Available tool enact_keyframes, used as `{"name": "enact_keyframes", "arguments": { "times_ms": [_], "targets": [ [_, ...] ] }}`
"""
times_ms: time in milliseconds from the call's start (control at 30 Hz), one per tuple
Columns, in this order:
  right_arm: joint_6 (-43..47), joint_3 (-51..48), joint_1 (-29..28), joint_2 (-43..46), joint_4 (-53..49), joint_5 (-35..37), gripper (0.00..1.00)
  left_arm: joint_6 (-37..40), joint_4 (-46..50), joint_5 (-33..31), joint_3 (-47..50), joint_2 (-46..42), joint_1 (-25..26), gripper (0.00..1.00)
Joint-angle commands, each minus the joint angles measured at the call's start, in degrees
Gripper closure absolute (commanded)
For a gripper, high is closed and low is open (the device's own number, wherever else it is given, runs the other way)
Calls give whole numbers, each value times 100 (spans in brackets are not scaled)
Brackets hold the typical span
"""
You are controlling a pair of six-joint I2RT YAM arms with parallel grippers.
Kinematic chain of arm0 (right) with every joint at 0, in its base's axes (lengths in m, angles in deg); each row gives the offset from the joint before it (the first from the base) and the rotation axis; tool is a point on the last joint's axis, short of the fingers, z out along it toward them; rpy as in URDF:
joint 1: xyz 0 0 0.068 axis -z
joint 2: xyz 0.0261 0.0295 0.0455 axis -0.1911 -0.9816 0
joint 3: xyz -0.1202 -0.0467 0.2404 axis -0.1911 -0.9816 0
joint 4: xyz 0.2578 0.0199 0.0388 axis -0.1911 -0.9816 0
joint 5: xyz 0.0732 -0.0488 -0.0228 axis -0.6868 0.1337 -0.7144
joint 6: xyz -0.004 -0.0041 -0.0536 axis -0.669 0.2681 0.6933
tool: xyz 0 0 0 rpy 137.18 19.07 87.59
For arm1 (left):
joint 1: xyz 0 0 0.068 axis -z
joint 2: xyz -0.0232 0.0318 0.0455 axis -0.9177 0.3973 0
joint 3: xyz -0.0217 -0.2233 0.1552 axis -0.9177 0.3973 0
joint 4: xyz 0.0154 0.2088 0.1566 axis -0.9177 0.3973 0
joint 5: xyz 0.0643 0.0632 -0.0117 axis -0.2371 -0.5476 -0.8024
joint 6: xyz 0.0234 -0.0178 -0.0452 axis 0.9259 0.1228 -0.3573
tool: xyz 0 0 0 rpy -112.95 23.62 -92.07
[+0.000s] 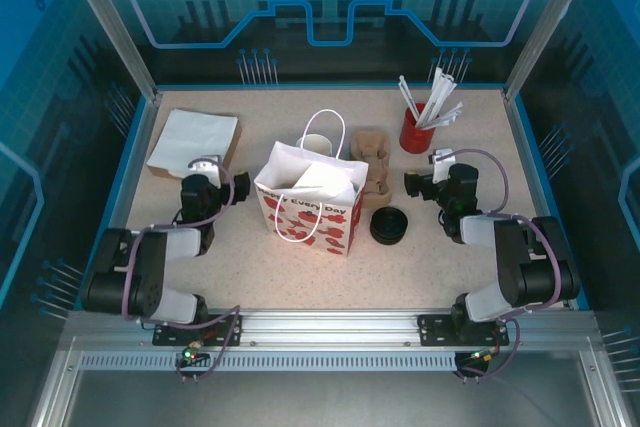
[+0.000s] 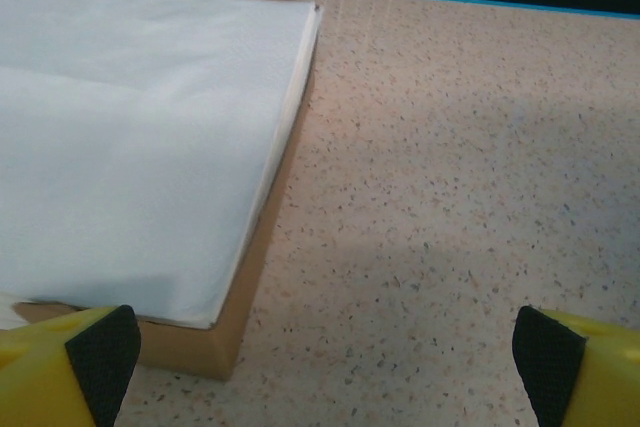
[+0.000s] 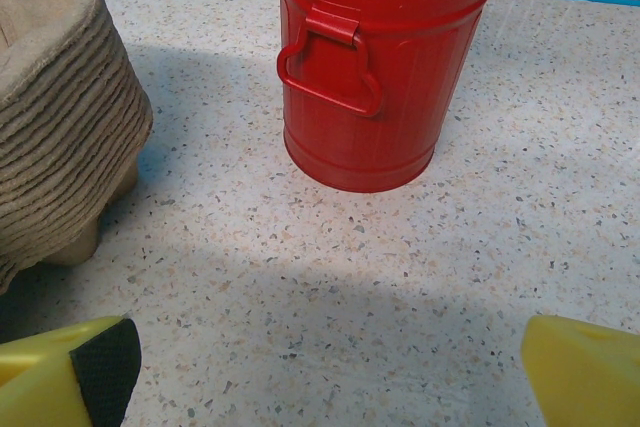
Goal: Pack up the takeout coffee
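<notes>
Speckled worktop [image 1: 280,277] with printed paper bag [image 1: 310,209] at centre — both pairs of jaws wide open, empty; a brushed rim could topple the light bag.

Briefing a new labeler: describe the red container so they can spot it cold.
On the speckled table, look at the far right area, beyond the right gripper. The red pail stands upright there, right of the tan stack of pulp cup carriers. It is the only red container, ribbed with a side handle, and white wrapped sticks poke out of its top.
</notes>
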Motion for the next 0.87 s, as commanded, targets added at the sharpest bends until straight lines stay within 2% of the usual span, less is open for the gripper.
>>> {"name": "enact_keyframes", "arguments": {
  "times_ms": [0,67,167,833],
  "targets": [
    [-19,26,36,-27,243,-56,0,180,-810,335,171,206,-47,1],
    [-24,26,35,-27,230,-48,0,189,-827,318,125,248,-47,1],
    [-18,26,38,-27,239,-46,0,54,197,12,-441,306,-71,1],
    [21,37,-12,-35,226,-7,0,162,222,210,-470,305,-53,1]
  ]
}}
